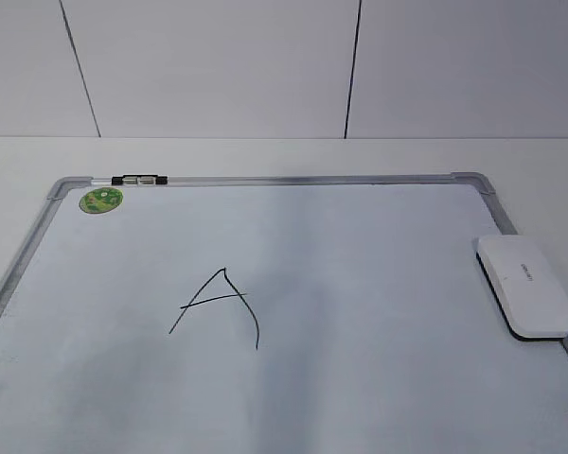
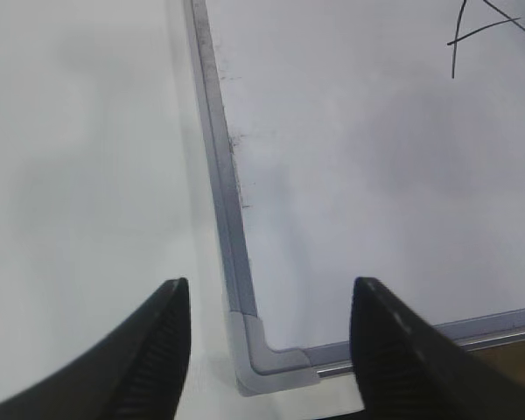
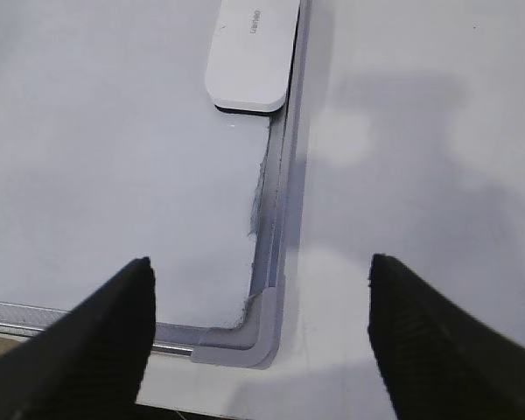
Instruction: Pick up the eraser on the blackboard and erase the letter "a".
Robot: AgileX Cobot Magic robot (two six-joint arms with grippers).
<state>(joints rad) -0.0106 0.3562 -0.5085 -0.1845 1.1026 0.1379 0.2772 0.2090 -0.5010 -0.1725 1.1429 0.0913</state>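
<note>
White eraser (image 1: 527, 285) at blackboard's (image 1: 360, 378) right frame.

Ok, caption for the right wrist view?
Open right gripper above the blackboard corner, eraser ahead by the frame.

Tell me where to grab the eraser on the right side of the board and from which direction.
Grip the eraser across its narrow width, at mid-length, coming straight down from above. It lies flat on the blackboard against the right frame, so its long side walls are the only parallel faces. The right tool, open and nearest, is probably the better choice.
</note>
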